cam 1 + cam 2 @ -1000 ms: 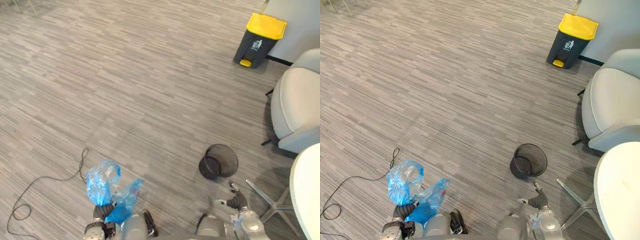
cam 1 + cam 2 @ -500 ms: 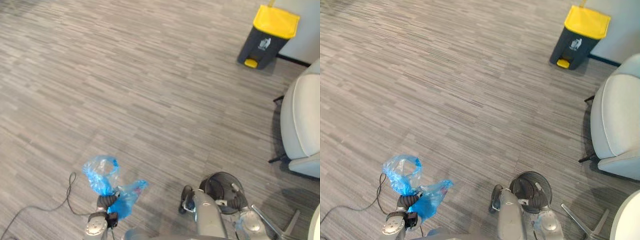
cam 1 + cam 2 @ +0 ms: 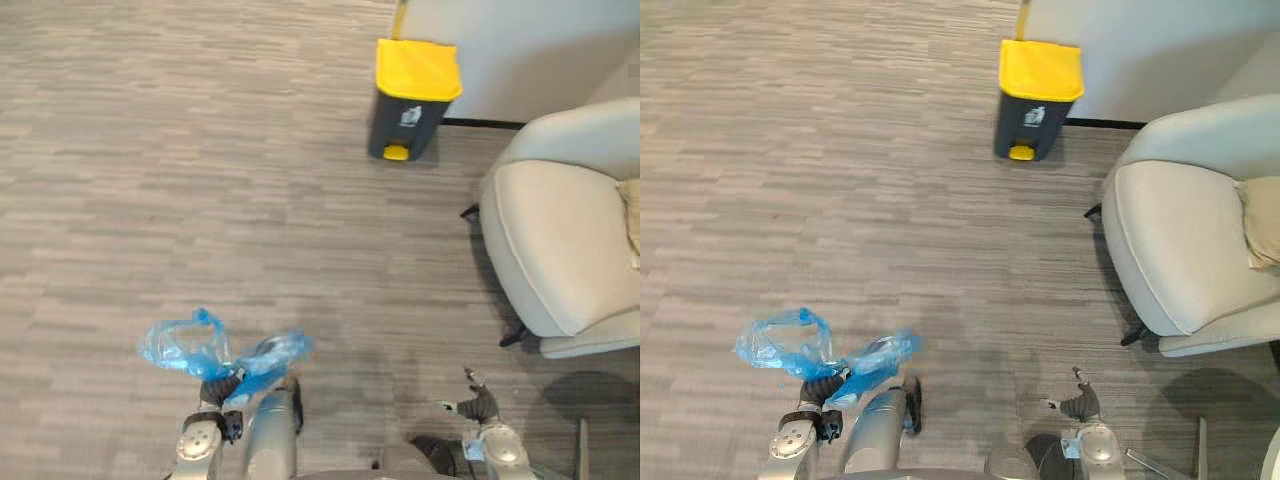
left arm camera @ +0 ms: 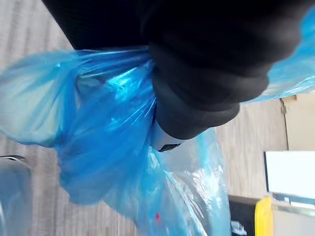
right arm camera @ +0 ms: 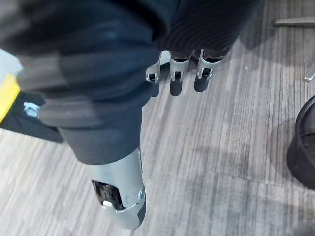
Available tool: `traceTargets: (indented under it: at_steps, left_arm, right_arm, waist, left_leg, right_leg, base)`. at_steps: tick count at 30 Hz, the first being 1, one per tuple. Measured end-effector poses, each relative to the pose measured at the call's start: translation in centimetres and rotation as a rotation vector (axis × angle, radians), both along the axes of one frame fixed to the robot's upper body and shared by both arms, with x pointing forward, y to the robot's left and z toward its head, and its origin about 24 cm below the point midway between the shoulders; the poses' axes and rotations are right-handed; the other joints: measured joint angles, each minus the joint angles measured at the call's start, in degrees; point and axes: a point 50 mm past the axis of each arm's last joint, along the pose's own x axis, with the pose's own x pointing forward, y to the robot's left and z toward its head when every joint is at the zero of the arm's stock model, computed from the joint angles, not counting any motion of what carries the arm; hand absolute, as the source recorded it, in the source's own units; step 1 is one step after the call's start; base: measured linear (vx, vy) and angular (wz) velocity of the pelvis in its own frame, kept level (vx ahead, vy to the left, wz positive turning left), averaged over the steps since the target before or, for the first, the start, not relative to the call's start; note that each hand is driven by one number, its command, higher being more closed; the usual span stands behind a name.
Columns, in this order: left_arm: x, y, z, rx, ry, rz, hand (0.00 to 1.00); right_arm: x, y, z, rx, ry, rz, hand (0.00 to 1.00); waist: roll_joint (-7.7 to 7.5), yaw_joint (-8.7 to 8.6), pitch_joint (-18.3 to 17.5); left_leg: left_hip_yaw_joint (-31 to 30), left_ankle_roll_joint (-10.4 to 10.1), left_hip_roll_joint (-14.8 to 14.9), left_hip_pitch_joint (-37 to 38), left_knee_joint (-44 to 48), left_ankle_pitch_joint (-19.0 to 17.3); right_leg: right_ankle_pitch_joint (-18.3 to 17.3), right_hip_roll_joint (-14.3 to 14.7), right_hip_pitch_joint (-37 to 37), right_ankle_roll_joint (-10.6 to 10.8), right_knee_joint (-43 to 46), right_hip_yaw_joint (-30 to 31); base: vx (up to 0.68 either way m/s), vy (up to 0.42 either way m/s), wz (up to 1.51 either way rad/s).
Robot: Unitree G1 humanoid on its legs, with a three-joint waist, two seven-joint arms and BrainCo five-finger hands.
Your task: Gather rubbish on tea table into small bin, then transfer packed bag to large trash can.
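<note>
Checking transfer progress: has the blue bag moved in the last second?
Yes: the blue bag, clutched in the left hand, is now closer to the yellow-lidded trash can.

Both head eyes look steeply down, sharing the yellow-lidded bin (image 3: 413,98); wrist cameras peer close.

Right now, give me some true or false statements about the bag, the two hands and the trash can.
1. The left hand is shut on the blue plastic bag. True.
2. The trash can has its yellow lid raised. False: the lid is down.
3. The right hand is open and holds nothing. True.
4. The bag lies inside the trash can. False: it hangs from the left hand, well apart from the can.
5. A pale armchair stands to the right of the trash can. True.
</note>
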Motion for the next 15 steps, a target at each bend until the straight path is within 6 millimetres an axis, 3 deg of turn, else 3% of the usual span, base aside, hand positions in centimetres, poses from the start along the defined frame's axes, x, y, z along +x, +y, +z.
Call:
traceTargets:
  at_steps: [2,3,4,5,6,7,8,9,10,11,12,13,14,15]
  left_arm:
    - [-0.1,0.5,0.1,0.018,-0.001,0.009,1.0]
    - [0.0,0.7,0.2,0.026,-0.002,0.007,1.0]
    - [0.5,0.8,0.4,0.028,-0.011,0.003,1.0]
    - [0.6,0.7,0.4,0.024,-0.012,0.004,1.0]
    - [0.7,0.7,0.4,0.022,-0.012,0.007,1.0]
    - [0.7,0.9,0.3,0.024,-0.006,0.022,1.0]
    - [0.6,1.0,0.3,0.025,-0.005,0.023,1.0]
    - [0.8,0.6,0.0,0.011,0.001,0.025,1.0]
    - [1.0,0.4,0.1,0.006,-0.003,0.022,1.0]
    - [1.3,-0.4,-0.1,-0.018,-0.007,0.022,1.0]
    - [1.4,-0.8,-0.2,-0.033,-0.008,0.023,1.0]
    - [0.4,-0.9,-0.6,-0.036,0.017,0.023,1.0]
    - [0.4,-1.3,-0.9,-0.052,0.028,0.029,1.0]
    - [0.4,-1.3,-1.0,-0.053,0.032,0.027,1.0]
  right_arm:
    - [0.3,0.2,0.1,-0.001,-0.005,0.016,0.0]
    - [0.3,0.2,0.1,-0.003,-0.004,0.017,0.0]
    - [0.4,-0.1,0.2,-0.014,-0.007,0.02,0.0]
    - [0.5,-0.4,0.3,-0.021,-0.006,0.022,0.0]
    - [0.5,-0.5,0.3,-0.024,-0.004,0.024,0.0]
    - [0.5,-0.7,0.4,-0.03,0.002,0.034,0.0]
    - [0.5,-0.8,0.3,-0.03,0.005,0.034,0.0]
    - [0.9,-1.2,0.6,-0.043,0.004,0.042,0.0]
    - [1.3,-1.2,0.8,-0.044,-0.007,0.046,0.0]
    - [1.5,-1.5,0.9,-0.055,-0.012,0.051,0.0]
    - [1.5,-1.6,1.0,-0.061,-0.011,0.059,0.0]
    - [1.5,-1.5,1.0,-0.06,-0.014,0.063,0.0]
    - [1.9,-1.4,1.1,-0.06,-0.022,0.061,0.0]
    - [2.9,-1.1,1.5,-0.051,-0.052,0.055,0.0]
  waist:
    - [0.19,-1.32,0.05]
    - [0.33,-1.82,0.07]
    - [0.97,-2.76,0.38]
    - [1.57,-2.86,0.76]
    - [1.89,-2.71,0.95]
    - [2.47,-2.74,0.73]
    - [2.91,-2.8,0.67]
    - [5.18,-2.65,0.74]
    - [5.38,-2.8,0.88]
    - [5.38,-3.05,1.11]
    - [4.84,-3.11,1.54]
    - [6.03,-2.44,1.0]
    - [8.07,-2.02,1.96]
    - [7.82,-0.89,2.13]
  left_leg:
    - [0.94,-0.61,0.14,6.74,-5.66,-1.26]
    - [1.07,-1.12,0.37,8.83,-7.79,-1.73]
    - [1.54,-2.11,1.17,12.03,-9.97,-1.91]
    - [1.72,-2.77,1.72,13.71,-10.78,-2.39]
    - [1.93,-3.35,2.1,15.62,-11.74,-2.73]
    - [1.67,-6.27,3.33,19.91,-12.65,-3.38]
    - [1.57,-6.57,3.62,20.29,-12.27,-3.55]
    - [0.43,-9.38,7.01,20.7,-7.09,-2.57]
    - [-0.11,-10.31,7.76,19.43,-2.82,-0.29]
    - [-0.94,-7.37,8.61,15.85,7.93,8.22]
    - [-0.69,-5.9,9.63,13.87,13.7,14.7]
    - [-0.82,-4.38,13.29,9.7,27.0,14.58]
    - [-1.4,-3.6,15.99,5.91,36.21,9.41]
    - [-1.63,-3.38,15.18,0.05,40.58,5.29]
  right_leg:
    - [-1.94,-0.4,-6.96,-4.1,-4.67,-7.0]
    - [-2.14,-0.07,-9.97,-4.48,-9.58,-8.64]
    - [-0.72,0.21,-13.82,-4.58,-21.34,-10.83]
    - [1.18,0.8,-14.56,-4.78,-27.33,-11.55]
    - [4.01,1.67,-14.86,-4.89,-34.33,-12.19]
    - [16.12,4.51,-14.96,-7.7,-43.49,-11.54]
    - [18.25,5.05,-14.87,-8.73,-43.13,-11.09]
    - [17.02,6.12,-15.33,-11.78,-35.31,-10.73]
    - [14.6,5.62,-15.34,-12.16,-32.13,-10.98]
    - [11.76,3.88,-14.95,-14.47,-25.45,-12.19]
    - [9.99,4.24,-14.72,-13.26,-23.25,-13.15]
    - [7.83,7.56,-7.27,-13.48,-33.22,-13.74]
    - [6.54,10.69,-3.1,-13.92,-35.4,-13.47]
    - [5.75,12.37,0.96,-14.06,-38.7,-11.55]
  base:
    - [0.62,0.03,-0.37]
    - [0.72,-0.055,0.1]
    - [0.63,-0.07,0.18]
    - [0.67,-0.087,0.14]
    - [0.79,-0.146,0.13]
    - [0.66,-0.127,0.16]
    - [1.04,-0.225,0.19]
    - [0.69,-0.15,0.12]
    - [1.01,-0.229,0.18]
    - [0.63,-0.163,0.18]
    - [0.67,-0.286,0.02]
    - [0.58,-0.296,-0.31]
    - [0.67,-0.232,-0.71]
    - [0.6,-0.082,-0.71]
